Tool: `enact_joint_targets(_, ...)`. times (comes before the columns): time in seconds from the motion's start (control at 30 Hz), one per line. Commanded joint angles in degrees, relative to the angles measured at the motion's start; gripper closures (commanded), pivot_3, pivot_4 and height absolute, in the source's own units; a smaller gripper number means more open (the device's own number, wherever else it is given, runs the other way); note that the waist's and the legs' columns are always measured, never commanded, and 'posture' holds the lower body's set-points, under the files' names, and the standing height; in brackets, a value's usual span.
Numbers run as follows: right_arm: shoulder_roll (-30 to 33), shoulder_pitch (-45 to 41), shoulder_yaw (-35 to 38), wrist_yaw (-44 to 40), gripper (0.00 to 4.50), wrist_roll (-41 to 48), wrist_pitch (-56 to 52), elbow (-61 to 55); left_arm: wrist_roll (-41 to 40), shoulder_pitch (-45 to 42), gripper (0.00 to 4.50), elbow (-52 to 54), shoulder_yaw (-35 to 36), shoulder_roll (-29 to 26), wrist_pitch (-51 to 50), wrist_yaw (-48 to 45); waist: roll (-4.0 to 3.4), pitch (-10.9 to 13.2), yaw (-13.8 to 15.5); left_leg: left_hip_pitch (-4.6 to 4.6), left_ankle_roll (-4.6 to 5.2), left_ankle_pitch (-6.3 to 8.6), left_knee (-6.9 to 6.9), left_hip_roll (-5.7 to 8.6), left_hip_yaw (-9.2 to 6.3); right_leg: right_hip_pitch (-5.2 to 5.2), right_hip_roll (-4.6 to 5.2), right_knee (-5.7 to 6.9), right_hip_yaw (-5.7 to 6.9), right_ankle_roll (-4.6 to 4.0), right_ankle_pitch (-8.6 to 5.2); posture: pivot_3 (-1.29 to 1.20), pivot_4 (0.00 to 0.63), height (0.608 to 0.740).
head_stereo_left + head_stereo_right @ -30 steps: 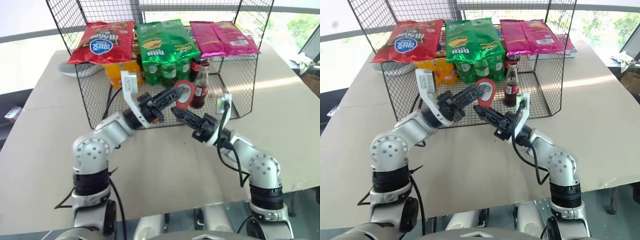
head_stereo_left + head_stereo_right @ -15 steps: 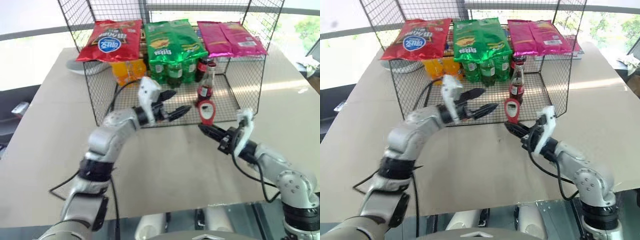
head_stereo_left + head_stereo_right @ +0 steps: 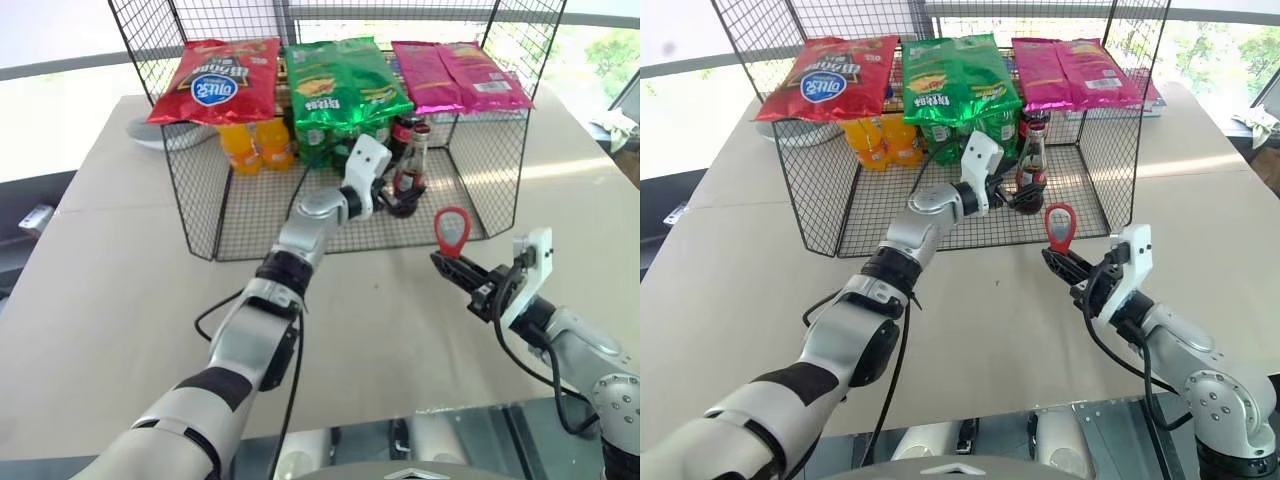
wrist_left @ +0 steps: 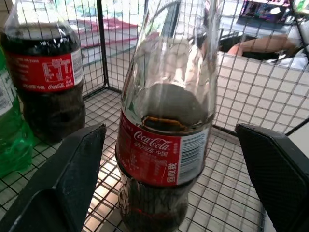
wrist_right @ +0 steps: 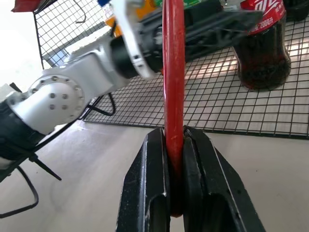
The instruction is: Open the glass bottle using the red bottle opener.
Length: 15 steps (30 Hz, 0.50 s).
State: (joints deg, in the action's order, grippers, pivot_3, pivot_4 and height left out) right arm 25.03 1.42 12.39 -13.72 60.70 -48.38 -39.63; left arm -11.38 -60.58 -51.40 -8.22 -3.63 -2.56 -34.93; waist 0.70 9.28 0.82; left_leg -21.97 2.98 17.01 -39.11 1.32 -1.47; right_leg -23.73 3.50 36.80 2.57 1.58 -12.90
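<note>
Left end effector [image 4: 169, 159] reaches into the wire basket [image 3: 200, 200], fingers spread wide either side of the bottle [image 4: 164, 145] without touching, while the right end effector [image 3: 447, 264] over the table [image 3: 100, 290] pinches the opener [image 3: 451, 231] upright.

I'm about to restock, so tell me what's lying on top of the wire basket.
Three snack bags lie across the top of the wire basket: a red bag, a green bag and a pink bag. They cover the tops of the soda bottles standing underneath.
</note>
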Motion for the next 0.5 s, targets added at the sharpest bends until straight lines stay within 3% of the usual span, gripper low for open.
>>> enact_joint_targets(0.03,0.82,0.44,1.76,0.94,4.5,1.48,1.78,-2.87,2.17,-4.88,0.06,-5.56,2.01,2.02,4.82,3.0,0.03,0.02,0.0,-0.01,0.01,0.0,-0.03,0.0,0.0,0.0,0.0,0.0,0.0,0.03,0.02,0.0,0.15,0.74)
enact_joint_targets(0.13,1.05,0.8,1.73,1.59,4.5,1.71,2.31,-3.26,3.46,-6.58,0.85,-9.59,2.91,3.51,7.12,3.78,0.03,0.02,0.0,-0.01,0.03,0.02,-0.03,0.02,0.02,0.0,0.01,-0.01,-0.01,0.05,0.03,0.0,0.15,0.74)
enact_joint_targets(0.2,1.19,1.03,1.68,1.95,4.5,1.76,2.72,-3.47,3.91,-7.09,1.83,-11.2,3.49,3.96,8.4,3.51,0.04,0.02,-0.01,-0.01,0.04,0.02,-0.03,0.02,0.03,0.0,0.01,-0.02,0.0,0.06,0.03,0.0,0.15,0.74)
enact_joint_targets(0.23,1.25,1.19,1.68,2.14,4.5,1.8,2.92,-3.56,4.25,-7.25,2.06,-11.76,3.64,4.1,8.91,3.37,0.03,0.02,-0.02,-0.01,0.04,0.02,-0.03,0.02,0.03,0.0,0.01,-0.02,0.0,0.06,0.03,0.0,0.15,0.74)
enact_joint_targets(0.37,1.49,1.94,1.34,2.74,4.5,1.67,3.53,-4.09,4.37,-6.46,2.03,-11.05,4.18,4.23,10.54,-0.73,0.03,0.02,0.02,0.0,0.04,0.02,-0.03,0.02,0.03,0.0,0.01,0.0,0.0,0.06,0.03,0.0,0.15,0.74)
enact_joint_targets(0.5,2.24,2.65,1.49,2.97,4.5,1.58,4.0,-4.44,2.14,-2.86,2.03,-1.61,3.92,3.29,8.04,-9.85,0.03,0.02,-0.03,0.0,0.04,0.03,-0.03,0.02,0.03,0.0,0.01,-0.01,0.0,0.06,0.03,0.0,0.15,0.74)
